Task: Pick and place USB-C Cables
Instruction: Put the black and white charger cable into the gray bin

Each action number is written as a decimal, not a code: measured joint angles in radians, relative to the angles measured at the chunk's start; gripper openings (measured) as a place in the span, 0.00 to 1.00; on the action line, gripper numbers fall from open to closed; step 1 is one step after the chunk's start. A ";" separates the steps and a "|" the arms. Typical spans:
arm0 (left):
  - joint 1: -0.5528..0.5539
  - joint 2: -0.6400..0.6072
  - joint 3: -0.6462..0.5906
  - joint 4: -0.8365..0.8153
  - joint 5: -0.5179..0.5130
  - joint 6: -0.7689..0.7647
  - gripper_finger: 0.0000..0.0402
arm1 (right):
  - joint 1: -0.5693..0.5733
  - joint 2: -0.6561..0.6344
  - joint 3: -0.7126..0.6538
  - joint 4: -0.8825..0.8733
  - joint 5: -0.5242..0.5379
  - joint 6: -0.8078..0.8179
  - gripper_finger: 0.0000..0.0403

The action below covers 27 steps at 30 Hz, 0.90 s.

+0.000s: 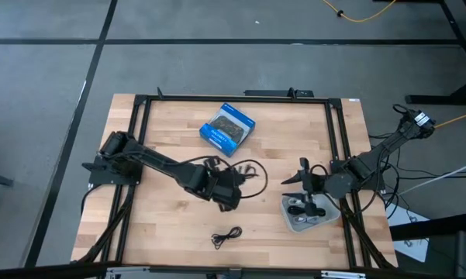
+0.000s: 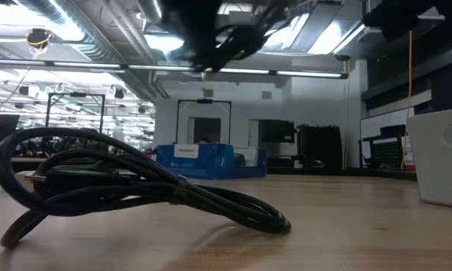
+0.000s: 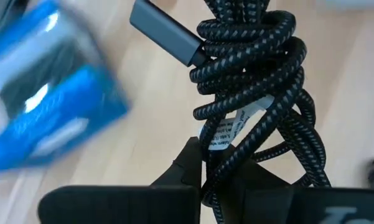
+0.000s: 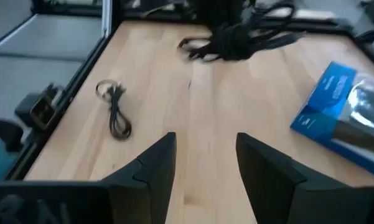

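My left gripper hangs over the middle of the table, shut on a bundle of black braided USB-C cable with a grey plug and a white tag. A second black cable lies coiled on the wood near the front edge and fills the foreground of the low view. My right gripper waits open at the table's right, above a pale tray with cables in it; nothing is between its fingers. My left gripper pinches the tangled strands of the black cable bundle between its two fingers, just under the white tag. The fingers come slanting down from the table's left. The bundle hangs bunched at the fingers, its loops loose, and in the low view it is well above the tabletop.
A blue-and-black box lies at the far middle of the table, just beyond the left gripper. Black frame rails run along the table's left and right sides. Bare wood spreads between the two arms and toward the front.
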 joint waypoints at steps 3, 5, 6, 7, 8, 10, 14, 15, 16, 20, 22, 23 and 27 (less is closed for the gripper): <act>0.000 0.013 0.009 0.163 -0.003 0.129 0.03 | -0.019 0.004 0.000 0.062 0.025 -0.007 0.43; 0.001 0.024 0.008 0.224 -0.024 0.195 0.03 | -0.035 0.004 0.000 0.091 0.027 -0.026 0.43; 0.001 0.029 0.008 0.253 -0.026 0.221 0.03 | -0.039 0.005 0.000 0.105 0.028 -0.029 0.43; 0.003 0.030 0.008 0.264 -0.025 0.237 0.03 | -0.046 0.005 0.000 0.115 0.028 -0.033 0.44; 0.003 0.030 0.007 0.266 -0.026 0.240 0.03 | -0.052 0.005 0.000 0.119 0.028 -0.043 0.44; 0.004 0.030 0.008 0.282 -0.026 0.240 0.03 | -0.057 0.005 0.000 0.132 0.026 -0.061 0.45; 0.005 0.030 0.008 0.301 -0.026 0.242 0.03 | -0.072 0.010 0.000 0.207 -0.035 -0.108 0.46; 0.006 0.030 0.008 0.313 -0.026 0.243 0.03 | -0.076 0.011 0.000 0.230 -0.052 -0.116 0.47; 0.008 0.030 0.008 0.322 -0.026 0.246 0.03 | -0.079 0.012 0.000 0.257 -0.063 -0.128 0.47; 0.021 0.061 0.008 0.400 -0.012 0.304 0.03 | -0.096 0.015 0.000 0.288 -0.080 -0.146 0.47; 0.029 0.082 0.008 0.467 0.013 0.329 0.03 | -0.105 0.015 0.000 0.295 -0.081 -0.133 0.47; 0.033 0.092 0.008 0.487 0.017 0.342 0.03 | -0.108 0.015 0.000 0.292 -0.083 -0.129 0.47; 0.050 0.111 0.007 0.537 0.013 0.390 0.03 | -0.116 0.016 0.000 0.280 -0.095 -0.055 0.43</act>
